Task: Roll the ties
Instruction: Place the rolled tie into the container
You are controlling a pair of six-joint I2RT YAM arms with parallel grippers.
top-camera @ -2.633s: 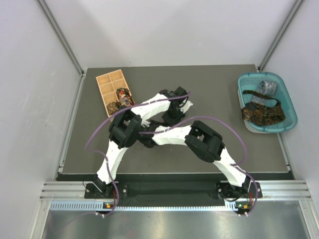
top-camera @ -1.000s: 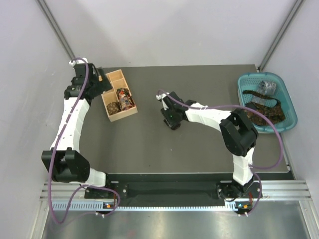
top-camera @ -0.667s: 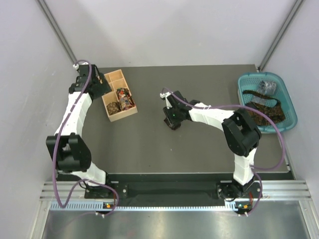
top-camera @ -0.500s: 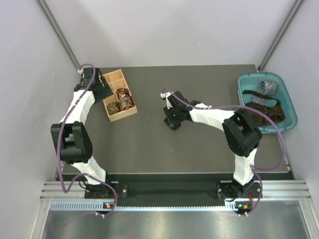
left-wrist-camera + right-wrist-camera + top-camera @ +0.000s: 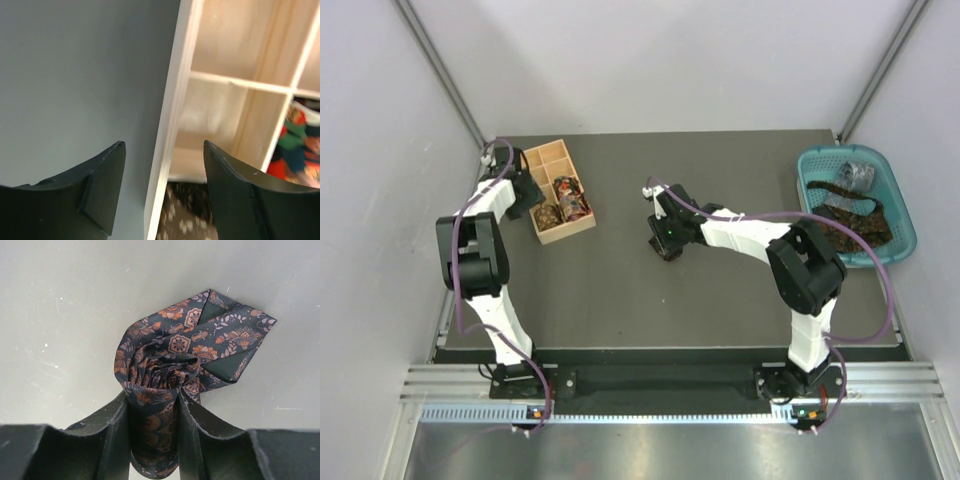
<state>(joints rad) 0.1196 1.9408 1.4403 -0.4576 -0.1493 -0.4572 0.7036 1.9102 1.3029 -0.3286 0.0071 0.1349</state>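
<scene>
A dark tie (image 5: 170, 350) with an orange floral pattern is rolled into a coil on the table, its pointed end sticking out to the right. My right gripper (image 5: 152, 395) is shut on this coil, at the table's middle (image 5: 665, 240). My left gripper (image 5: 164, 145) is open and straddles the left wall of the wooden box (image 5: 172, 125), with a gap on each side. Inside the box lie a dark speckled coiled tie (image 5: 192, 220) and a red multicoloured one (image 5: 300, 150). From above, the left gripper (image 5: 523, 188) sits at the box's left side.
The tan compartment box (image 5: 548, 160) stands at the back left, with its rear compartments bare. A teal basket (image 5: 807, 170) at the back right holds a dark orange-speckled tie (image 5: 845, 228) and a grey coil (image 5: 857, 175). The left arm is folded close to the left wall.
The left arm has moved left from near the table's middle and its gripper now sits at the box's left wall with wider jaws. The right arm and its tie have stayed put.
</scene>
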